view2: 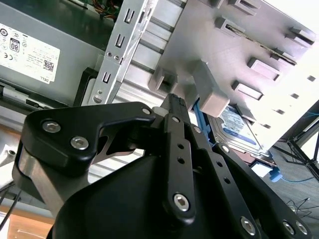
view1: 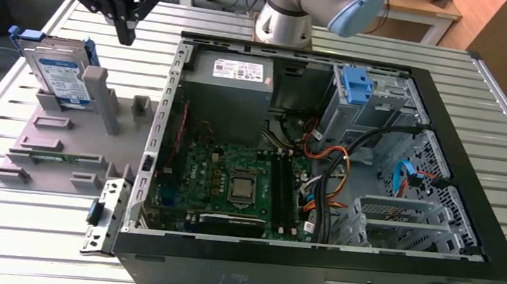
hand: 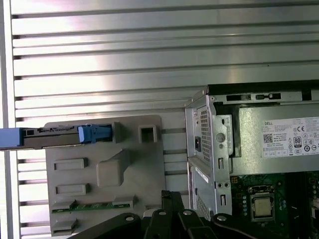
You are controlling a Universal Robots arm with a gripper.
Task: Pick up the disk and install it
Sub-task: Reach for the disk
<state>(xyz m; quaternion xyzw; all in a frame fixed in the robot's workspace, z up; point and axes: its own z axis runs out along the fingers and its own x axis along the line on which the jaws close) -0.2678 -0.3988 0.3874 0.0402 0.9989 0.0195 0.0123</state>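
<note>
I have the black metal pincer (view1: 125, 35) hanging over the table with its slim fingers pointing down. They taper to one narrow tip, pressed together, with nothing between them. It is not touching anything.

The disk (view1: 60, 74), a flat rectangular silver-grey hard drive with a white-and-blue label and a blue plastic carrier around its edges, is in its starting place. It stands on edge in a slot at the far end of a matte grey moulded plastic fixture (view1: 65, 133). In the exterior view the pincer tip sits just to the disk's right and a little beyond it, near but apart. In the first wrist view I see the disk edge-on (hand: 50, 135), a thin dark slab with a blue clip at its end, and the fixture's blocky raised tabs and rectangular pockets (hand: 139, 169).

The fixture lies on a ribbed table of bright aluminium slats (view1: 27, 231). Beside it, to the exterior view's right, the large black steel computer case (view1: 296, 277) lies open on its side. Inside I see a plain grey metal power supply box with a white sticker (view1: 232, 76), a green circuit board (view1: 222, 174), bundled coloured cables, and a narrow upright blue plastic bracket (view1: 358, 89) set against a perforated metal cage.
</note>
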